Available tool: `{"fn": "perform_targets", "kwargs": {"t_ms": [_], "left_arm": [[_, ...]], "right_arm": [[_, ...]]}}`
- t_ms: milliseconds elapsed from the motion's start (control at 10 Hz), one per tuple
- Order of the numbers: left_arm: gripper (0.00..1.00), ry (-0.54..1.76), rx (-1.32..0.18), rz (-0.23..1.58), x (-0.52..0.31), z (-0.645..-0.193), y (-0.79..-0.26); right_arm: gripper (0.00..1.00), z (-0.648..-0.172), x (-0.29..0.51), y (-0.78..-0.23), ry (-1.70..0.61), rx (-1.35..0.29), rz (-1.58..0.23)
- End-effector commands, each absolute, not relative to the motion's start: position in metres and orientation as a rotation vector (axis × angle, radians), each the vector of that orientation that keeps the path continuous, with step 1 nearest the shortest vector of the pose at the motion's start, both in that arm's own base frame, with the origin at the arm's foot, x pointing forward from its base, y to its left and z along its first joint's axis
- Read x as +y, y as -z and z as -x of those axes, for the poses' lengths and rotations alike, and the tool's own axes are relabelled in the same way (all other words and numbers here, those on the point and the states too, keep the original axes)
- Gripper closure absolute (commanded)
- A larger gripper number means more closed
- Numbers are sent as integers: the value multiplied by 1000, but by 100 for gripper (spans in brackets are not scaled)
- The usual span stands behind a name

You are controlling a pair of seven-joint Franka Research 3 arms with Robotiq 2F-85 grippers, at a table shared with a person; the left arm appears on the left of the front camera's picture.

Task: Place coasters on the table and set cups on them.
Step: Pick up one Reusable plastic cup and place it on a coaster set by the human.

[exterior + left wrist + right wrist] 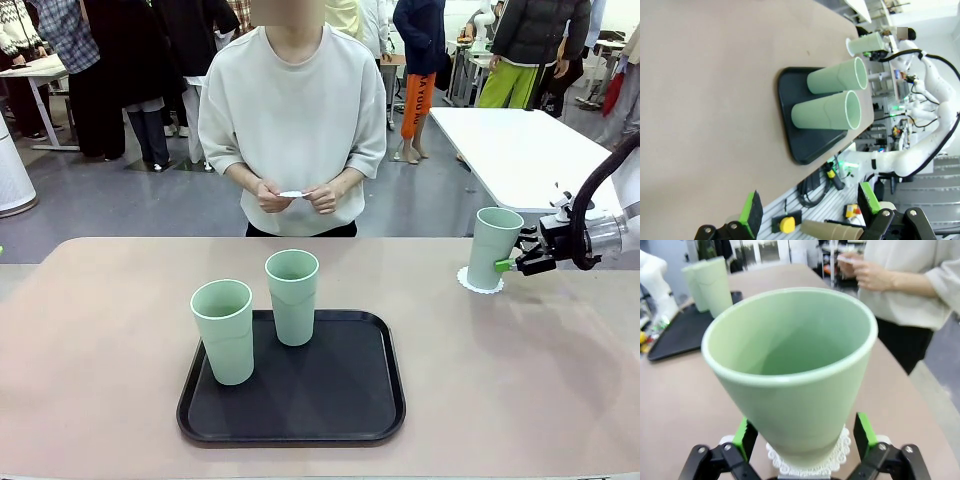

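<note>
One cup [497, 245] stands upright on a coaster [470, 281]. The lacy edge of the coaster shows from under the base at about 7 o'clock in the front view. Both are on the counter [100, 340], near its far right part, at about 2 o'clock from the black tray [340, 400].

My right claw [508, 264] is low at the 3 o'clock side of this cup, at the level of the base. It is released. In the right wrist view the green pads [865, 430] stand wide on both sides of the base. One pad is clearly apart from the cup wall. The other is very close to it, and I cannot tell if it touches.

Two more cups stand upright on the black tray in the middle of the counter. The near cup [223, 330] is at about 10 o'clock on the tray and the far cup [292, 297] at about 12 o'clock. They are just beside each other, not touching.

My left claw [810, 207] is also released. Its fingers are wide apart with nothing between them, and it looks across the counter toward the tray.

At 12 o'clock, behind the far edge of the counter, a person [295, 110] stands. Both hands [268, 195] are together in front of the body and hold a small thin white piece that seems to be a second coaster [291, 194].
</note>
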State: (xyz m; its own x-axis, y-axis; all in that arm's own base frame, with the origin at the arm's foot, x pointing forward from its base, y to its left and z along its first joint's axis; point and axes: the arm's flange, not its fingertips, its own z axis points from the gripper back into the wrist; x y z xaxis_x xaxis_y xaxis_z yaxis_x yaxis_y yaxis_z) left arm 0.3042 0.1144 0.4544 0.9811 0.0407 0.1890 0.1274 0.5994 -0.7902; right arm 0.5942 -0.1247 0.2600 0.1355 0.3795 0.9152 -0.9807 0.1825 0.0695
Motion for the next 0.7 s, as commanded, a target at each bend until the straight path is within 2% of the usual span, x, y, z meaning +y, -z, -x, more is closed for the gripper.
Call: {"fn": "perform_targets", "kwargs": {"t_ms": [0,300,600], "left_arm": [[0,54,-202,942,116,-304,-455],[0,54,-202,942,116,-304,-455],[0,54,-202,942,116,-304,-455]], "right_arm": [[0,-598,-125,-264,-1202,-843,-775],[0,-598,-142,-269,-1171,-746,-649],[0,-581,-166,-299,-1110,-639,-482]]}}
